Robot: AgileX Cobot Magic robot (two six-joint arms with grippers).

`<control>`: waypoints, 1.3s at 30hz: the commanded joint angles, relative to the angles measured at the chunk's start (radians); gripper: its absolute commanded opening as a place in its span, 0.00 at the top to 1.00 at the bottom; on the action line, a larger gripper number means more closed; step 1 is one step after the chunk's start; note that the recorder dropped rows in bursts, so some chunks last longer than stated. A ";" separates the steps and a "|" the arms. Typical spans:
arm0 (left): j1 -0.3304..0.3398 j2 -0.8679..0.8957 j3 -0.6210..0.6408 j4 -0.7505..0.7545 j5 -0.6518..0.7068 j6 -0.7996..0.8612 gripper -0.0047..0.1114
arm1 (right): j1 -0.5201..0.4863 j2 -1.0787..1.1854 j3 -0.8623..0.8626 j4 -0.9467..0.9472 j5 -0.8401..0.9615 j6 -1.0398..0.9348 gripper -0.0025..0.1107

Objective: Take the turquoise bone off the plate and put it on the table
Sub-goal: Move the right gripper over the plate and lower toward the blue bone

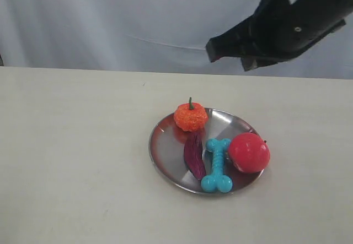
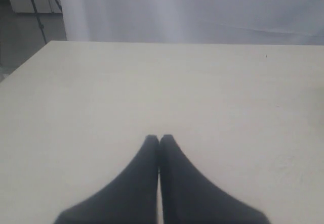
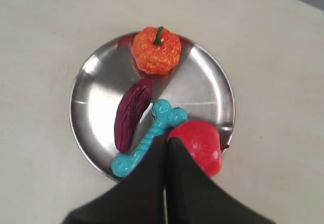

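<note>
Here, turquoise bone point(image 1: 217, 165) between pod point(image 1: 194, 156) (purple), ball point(image 1: 249, 152)

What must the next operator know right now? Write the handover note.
Left hand: shut, empty, over the table; no plate in its view.
Right hand: shut, empty, raised above the plate.
Turquoise bone: lying on the plate between the purple pod and the red ball; the orange toy is there too.
Done: nothing; bone not yet grasped.
Left: probably open the right hand, lower it, grip the bone, set it on the table.
</note>
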 commanded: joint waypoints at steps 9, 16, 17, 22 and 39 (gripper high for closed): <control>-0.008 -0.001 0.003 0.000 -0.005 -0.004 0.96 | 0.003 0.328 -0.076 0.028 0.059 -0.032 0.93; -0.008 -0.001 0.003 0.000 -0.005 -0.004 0.96 | 0.003 0.447 -0.076 0.036 0.028 -0.032 0.51; -0.008 -0.001 0.003 0.000 -0.005 -0.004 0.96 | 0.003 0.459 -0.076 0.047 0.018 -0.029 0.48; -0.008 -0.001 0.003 0.000 -0.005 -0.004 0.96 | 0.003 0.514 -0.076 0.101 -0.033 -0.021 0.48; -0.008 -0.001 0.003 0.000 -0.005 -0.004 0.96 | 0.001 0.614 -0.074 0.058 -0.034 0.030 0.48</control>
